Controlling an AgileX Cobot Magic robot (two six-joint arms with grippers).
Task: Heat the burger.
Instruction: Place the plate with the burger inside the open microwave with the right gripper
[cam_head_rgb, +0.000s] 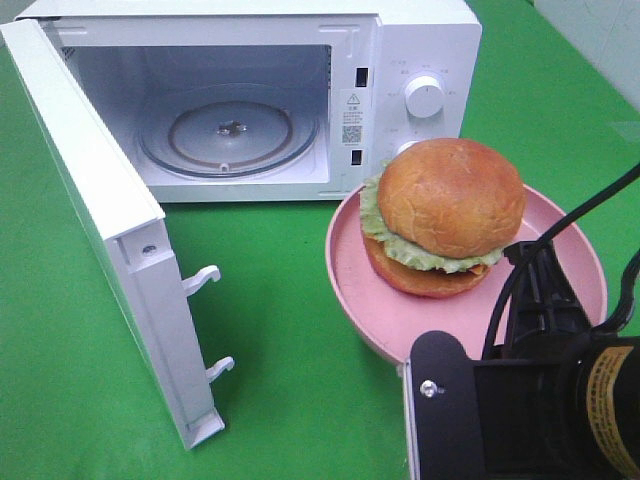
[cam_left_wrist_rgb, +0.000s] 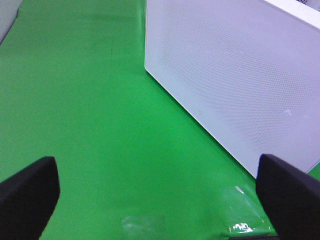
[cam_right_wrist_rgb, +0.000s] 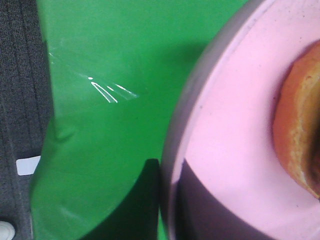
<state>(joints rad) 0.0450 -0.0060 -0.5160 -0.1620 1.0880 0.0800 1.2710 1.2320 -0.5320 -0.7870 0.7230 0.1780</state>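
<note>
Burger (cam_head_rgb: 450, 205) sits on the pink dish (cam_head_rgb: 345, 270), just right of the microwave's (cam_head_rgb: 430, 45) open cavity and nearest the right arm (cam_head_rgb: 540, 300), whose jaws are closed, apparently on the dish's near rim. Left jaws gape empty outside the door (cam_head_rgb: 85, 175).

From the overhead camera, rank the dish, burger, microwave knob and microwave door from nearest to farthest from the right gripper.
1. The dish, at the right gripper.
2. The burger, on the dish.
3. The knob, right side of the microwave.
4. The door, swung open, far left.
</note>
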